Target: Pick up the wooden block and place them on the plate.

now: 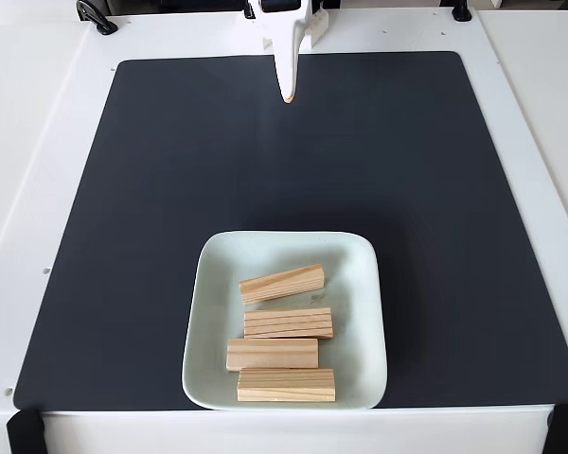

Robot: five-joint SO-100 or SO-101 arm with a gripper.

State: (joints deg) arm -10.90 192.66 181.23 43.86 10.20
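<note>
**Four blocks on the plate, hand drawn back**

Nearest the camera in the fixed view, the plate (284,248) sits at the front edge of the dark mat (151,189) and carries all four wooden blocks (286,385), lying side by side, the farthest one slightly tilted. No block lies loose on the mat. At the far edge of the white tabletop (38,113), the hand (287,95) hangs with its fingers pinched narrow, holding nothing. The placing looks complete; the sound move now is to stay clear of the plate.
</note>
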